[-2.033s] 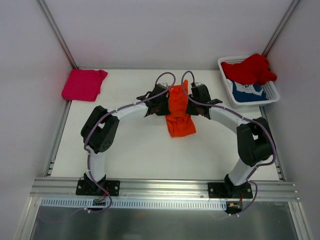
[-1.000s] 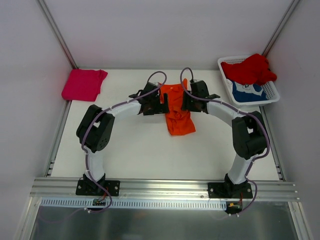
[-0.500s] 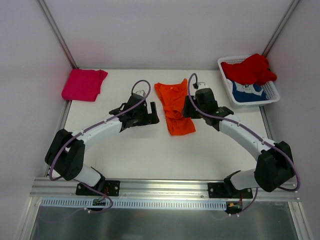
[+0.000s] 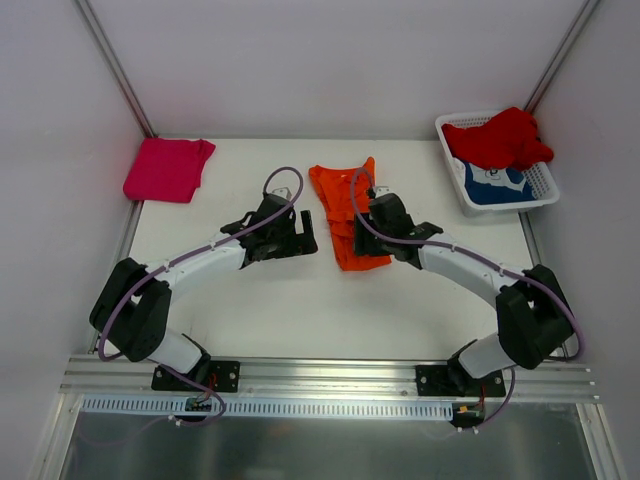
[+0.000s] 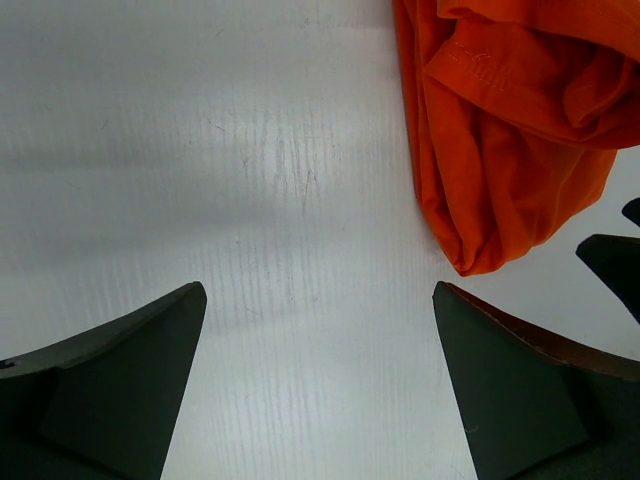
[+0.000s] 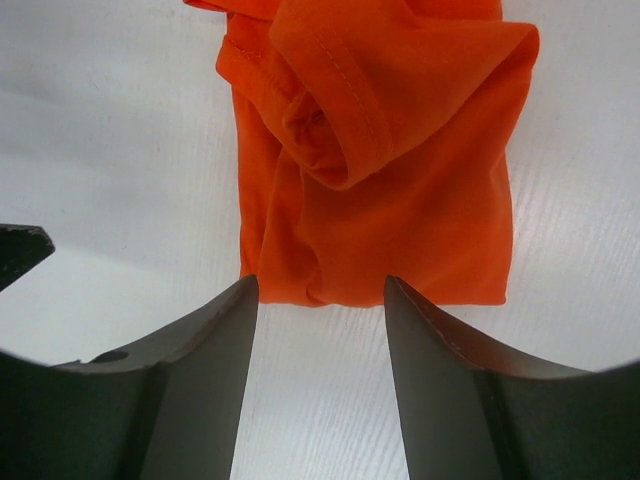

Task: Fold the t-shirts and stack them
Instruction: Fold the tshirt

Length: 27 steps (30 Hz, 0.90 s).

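The bright orange t-shirt lies loosely folded in a narrow strip at the table's middle; both wrist views show it too. My right gripper hangs open over its right side, its fingertips just short of the near folded edge, nothing between them. Just left of the shirt, my left gripper stands wide open over bare table. A magenta-pink t-shirt lies folded at the far left. The red t-shirt and the blue one lie in the basket.
A white lattice basket stands at the far right corner. Metal frame posts rise at both back corners, and white walls close in the table's sides. A rail runs along the near edge by the arm bases.
Both grippers have let go of the shirt's middle, leaving it flat on the table. The right gripper has since shifted slightly toward the near edge. The left has barely moved in the last half second.
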Tool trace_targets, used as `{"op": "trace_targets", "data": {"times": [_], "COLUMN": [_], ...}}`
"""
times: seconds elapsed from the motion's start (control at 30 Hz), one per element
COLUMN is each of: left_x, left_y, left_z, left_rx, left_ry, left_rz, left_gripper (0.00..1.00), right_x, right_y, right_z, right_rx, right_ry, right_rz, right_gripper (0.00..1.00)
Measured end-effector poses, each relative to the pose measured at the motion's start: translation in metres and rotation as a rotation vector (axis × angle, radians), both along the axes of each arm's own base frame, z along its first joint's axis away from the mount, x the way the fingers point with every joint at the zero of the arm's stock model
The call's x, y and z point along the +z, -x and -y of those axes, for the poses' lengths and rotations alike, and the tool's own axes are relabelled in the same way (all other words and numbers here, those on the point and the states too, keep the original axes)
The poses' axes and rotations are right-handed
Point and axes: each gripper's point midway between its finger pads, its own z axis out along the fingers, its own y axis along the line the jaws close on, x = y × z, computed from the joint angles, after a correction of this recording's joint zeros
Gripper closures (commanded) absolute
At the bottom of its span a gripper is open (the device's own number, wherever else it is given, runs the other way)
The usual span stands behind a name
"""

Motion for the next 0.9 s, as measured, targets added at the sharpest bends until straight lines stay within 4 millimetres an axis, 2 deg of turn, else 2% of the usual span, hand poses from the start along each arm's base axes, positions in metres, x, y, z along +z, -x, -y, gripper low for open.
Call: {"op": "trace_targets", "data": {"times": [0.23,0.5,0.9], "left_x": [0.0,0.0,-0.002], "left_y": [-0.001,-0.001,0.0], "left_z": [-0.001,-0.001,-0.002], "left_rx": [0.004,0.005,0.005], "left_ry": [-0.004,-0.005,-0.007], "left_rz": [0.003,0.003,0.001], "left_gripper": [0.01,0.01,0.01], "right_x": [-0.021,-0.023,-0.026], "right_y": [-0.014,-0.038,-0.099], "right_z": [-0.011,-0.028,-0.029], "right_rx": [0.005,0.018,-0.015], "right_ry": [0.025,0.022,0.018], "right_rz": [-0.037,-0.024,0.001], "right_gripper": [0.44,0.44,0.44]}}
